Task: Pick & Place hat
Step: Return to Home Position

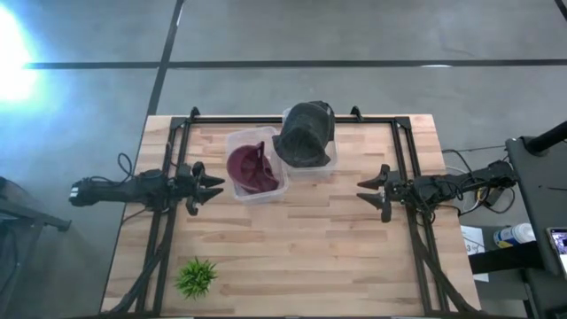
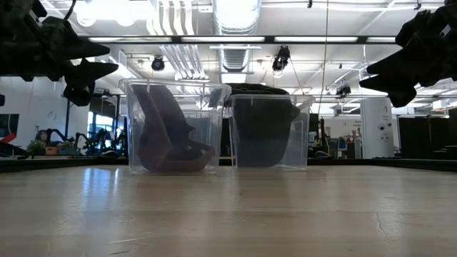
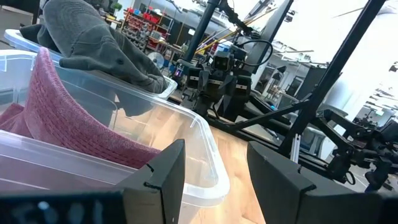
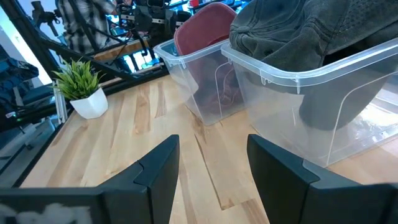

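A maroon hat (image 1: pixel 252 167) lies inside a clear plastic bin (image 1: pixel 237 190) left of the table's middle; it also shows as the maroon hat (image 3: pixel 59 118) (image 4: pixel 205 23). A dark grey hat (image 1: pixel 306 133) sits in a second clear bin (image 1: pixel 328 168) beside it toward the far edge, bulging over the rim, and appears again as the grey hat (image 4: pixel 298 28) (image 3: pixel 87 40). My left gripper (image 1: pixel 211 186) hovers open just left of the maroon hat's bin. My right gripper (image 1: pixel 368 192) hovers open, right of both bins.
A small green potted plant (image 1: pixel 196 277) stands near the table's near-left corner, also seen as the plant (image 4: pixel 81 87). Bare wooden tabletop (image 1: pixel 310 248) stretches between the arms and toward the near edge. Black frame rails (image 1: pixel 292 118) run along the far edge and both sides.
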Robot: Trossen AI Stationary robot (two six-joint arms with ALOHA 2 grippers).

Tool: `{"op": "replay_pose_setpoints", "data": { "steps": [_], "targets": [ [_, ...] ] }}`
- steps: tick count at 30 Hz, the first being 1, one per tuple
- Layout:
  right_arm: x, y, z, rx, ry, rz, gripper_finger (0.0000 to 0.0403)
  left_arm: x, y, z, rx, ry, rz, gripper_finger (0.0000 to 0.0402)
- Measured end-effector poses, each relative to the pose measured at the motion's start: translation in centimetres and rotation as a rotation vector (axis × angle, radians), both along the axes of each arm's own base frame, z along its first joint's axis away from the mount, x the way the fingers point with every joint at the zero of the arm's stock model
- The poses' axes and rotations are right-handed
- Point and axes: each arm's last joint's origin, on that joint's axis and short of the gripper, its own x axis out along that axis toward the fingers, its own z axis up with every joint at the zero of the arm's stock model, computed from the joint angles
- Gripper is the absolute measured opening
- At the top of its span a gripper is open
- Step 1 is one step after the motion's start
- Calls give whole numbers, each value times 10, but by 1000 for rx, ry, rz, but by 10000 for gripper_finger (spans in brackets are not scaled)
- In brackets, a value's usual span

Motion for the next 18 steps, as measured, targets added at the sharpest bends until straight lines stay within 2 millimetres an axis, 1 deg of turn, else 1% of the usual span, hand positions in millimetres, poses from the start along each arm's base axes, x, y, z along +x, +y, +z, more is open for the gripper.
{"op": "replay_pose_setpoints", "data": {
  "steps": [11,15,18],
  "targets": [
    [0,0,-2,-24,21,4,185,0,0,0,0,2,3,167],
    [-2,-4,0,7,-9,-27,185,0,0,0,0,2,3,167],
    [-3,-6,2,-8,-31,35,185,0,0,0,0,2,3,167]
  ]
}}
